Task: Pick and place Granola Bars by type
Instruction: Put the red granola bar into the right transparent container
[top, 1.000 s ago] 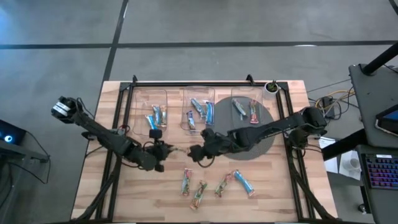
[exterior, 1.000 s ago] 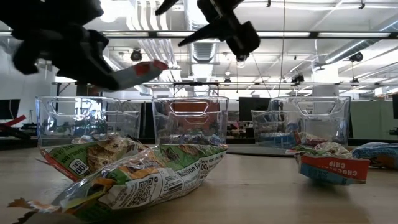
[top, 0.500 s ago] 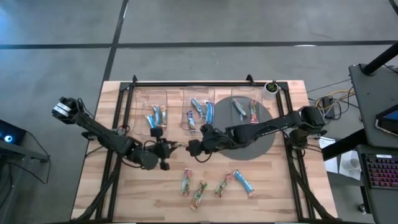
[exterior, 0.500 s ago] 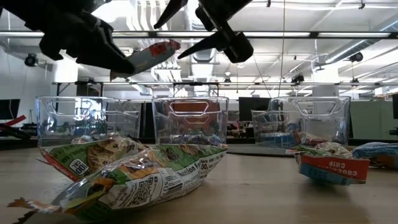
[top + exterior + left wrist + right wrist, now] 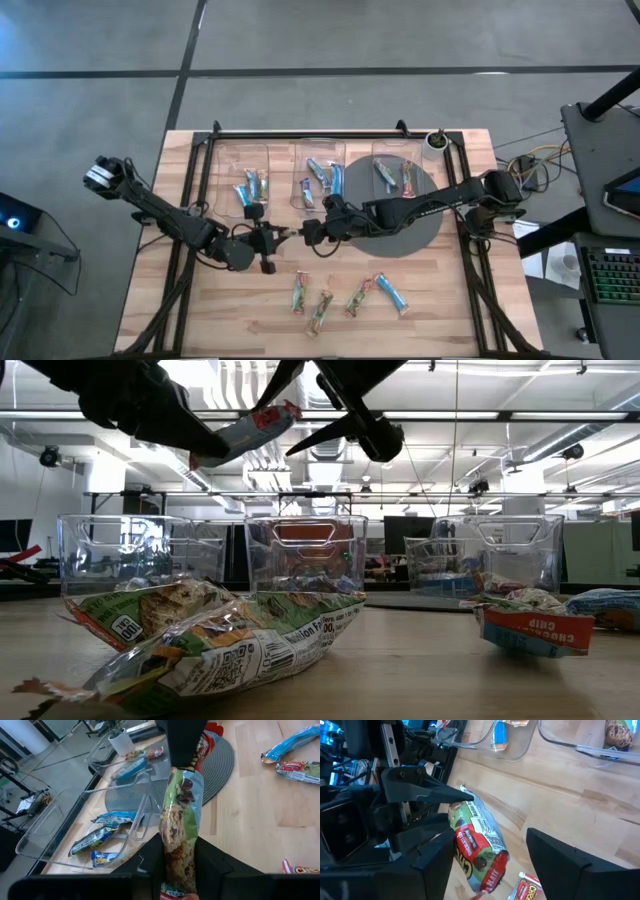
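While the left gripper (image 5: 272, 240) pinches one end of a green-and-red granola bar (image 5: 181, 815) and holds it in the air just in front of the middle clear bin (image 5: 318, 175), the right gripper (image 5: 306, 234) has its fingers spread on either side of the bar's free end, not yet touching it. The handover looks like the risky part. If the left gripper lets go before the right one clamps, the bar would likely drop to the wooden table (image 5: 440, 290) near the four loose bars (image 5: 350, 296) lying in front of the bin. A grip on the thin wrapper tail alone could slip. The two grippers are very close and could bump.
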You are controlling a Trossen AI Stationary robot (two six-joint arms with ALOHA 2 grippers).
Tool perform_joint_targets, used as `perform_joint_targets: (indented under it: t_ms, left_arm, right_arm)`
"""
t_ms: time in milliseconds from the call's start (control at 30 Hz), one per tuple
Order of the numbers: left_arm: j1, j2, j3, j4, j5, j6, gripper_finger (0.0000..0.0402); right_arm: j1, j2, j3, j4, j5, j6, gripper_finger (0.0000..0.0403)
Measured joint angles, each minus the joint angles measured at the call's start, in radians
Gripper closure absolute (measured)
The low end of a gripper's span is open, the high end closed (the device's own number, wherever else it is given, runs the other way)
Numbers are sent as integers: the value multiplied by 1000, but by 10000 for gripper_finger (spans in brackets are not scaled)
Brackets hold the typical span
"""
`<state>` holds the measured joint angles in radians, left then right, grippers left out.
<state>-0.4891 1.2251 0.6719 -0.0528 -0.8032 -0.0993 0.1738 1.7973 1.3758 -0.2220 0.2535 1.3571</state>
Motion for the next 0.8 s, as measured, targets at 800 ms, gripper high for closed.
perform_joint_targets:
  t_ms: [800]
  left_arm:
    - [15, -2, -2, -89, 42, -143, 296]
  right_arm:
    - [-5, 0, 0, -7, 8, -8, 322]
